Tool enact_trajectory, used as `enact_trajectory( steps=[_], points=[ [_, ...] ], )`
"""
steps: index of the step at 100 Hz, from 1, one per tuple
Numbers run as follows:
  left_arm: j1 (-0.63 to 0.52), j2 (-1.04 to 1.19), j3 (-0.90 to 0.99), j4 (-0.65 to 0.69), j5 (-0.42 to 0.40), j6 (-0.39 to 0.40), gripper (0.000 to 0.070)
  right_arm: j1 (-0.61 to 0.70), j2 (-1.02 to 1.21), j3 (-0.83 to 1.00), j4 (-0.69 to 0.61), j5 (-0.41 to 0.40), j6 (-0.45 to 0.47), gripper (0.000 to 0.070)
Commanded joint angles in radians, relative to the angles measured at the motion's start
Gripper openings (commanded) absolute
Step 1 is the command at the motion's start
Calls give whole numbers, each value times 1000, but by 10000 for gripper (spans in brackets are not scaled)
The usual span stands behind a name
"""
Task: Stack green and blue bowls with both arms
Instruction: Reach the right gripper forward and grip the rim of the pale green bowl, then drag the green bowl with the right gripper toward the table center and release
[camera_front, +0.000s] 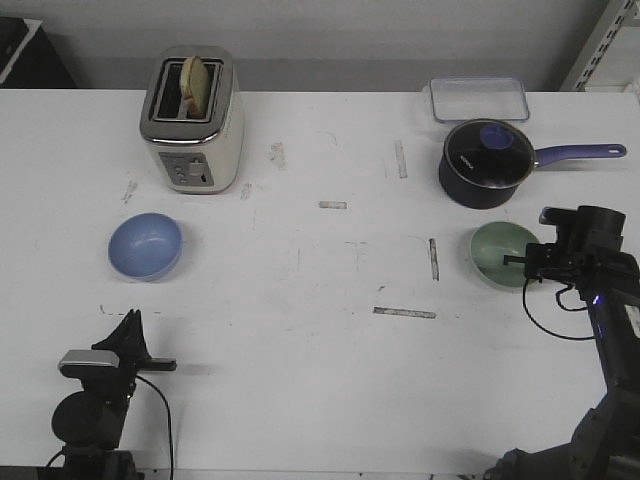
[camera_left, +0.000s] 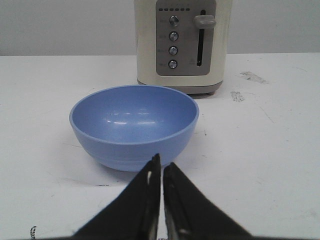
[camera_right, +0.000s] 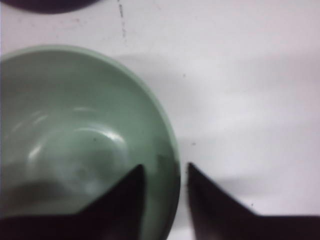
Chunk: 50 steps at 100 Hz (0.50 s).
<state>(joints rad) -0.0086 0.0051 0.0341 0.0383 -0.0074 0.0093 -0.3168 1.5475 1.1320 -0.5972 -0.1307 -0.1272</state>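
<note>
Front view: the right gripper (camera_front: 522, 262) sits at the right rim of the green bowl (camera_front: 503, 254), which stands upright, mouth up, on the white table (camera_front: 320, 260) just in front of the dark blue saucepan (camera_front: 487, 163). The pan's lid is on and its long handle points right. A clear lidded container (camera_front: 478, 99) lies behind the pan. The blue bowl (camera_front: 146, 245) stands mouth up on the left, in front of the cream toaster (camera_front: 193, 121) with bread in its slot. The left gripper (camera_front: 128, 332) is held up above the table near the front edge, well apart from the blue bowl.

Left wrist view: the left gripper (camera_left: 161, 172) has its fingers pressed almost together, clenched on nothing. The blue bowl (camera_left: 134, 125) stands just beyond the tips, the toaster (camera_left: 183, 45) behind it.

Right wrist view: the right gripper (camera_right: 165, 177) is parted, one finger inside the green bowl (camera_right: 75, 135) and one outside, straddling the rim. Whether the pads touch the wall is not clear; nothing is clamped.
</note>
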Motion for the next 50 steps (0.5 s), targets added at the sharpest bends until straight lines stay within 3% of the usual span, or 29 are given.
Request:
enact_trajectory(
  steps=[1, 30, 50],
  points=[
    [1, -2, -21, 11, 0, -2, 1, -3, 11, 19, 13, -1, -8, 1],
    [1, -2, -21, 11, 0, -2, 1, 0, -26, 28, 14, -14, -1, 2],
    [1, -2, -21, 12, 0, -2, 1, 53, -129, 78, -2, -98, 32, 2]
  ],
)
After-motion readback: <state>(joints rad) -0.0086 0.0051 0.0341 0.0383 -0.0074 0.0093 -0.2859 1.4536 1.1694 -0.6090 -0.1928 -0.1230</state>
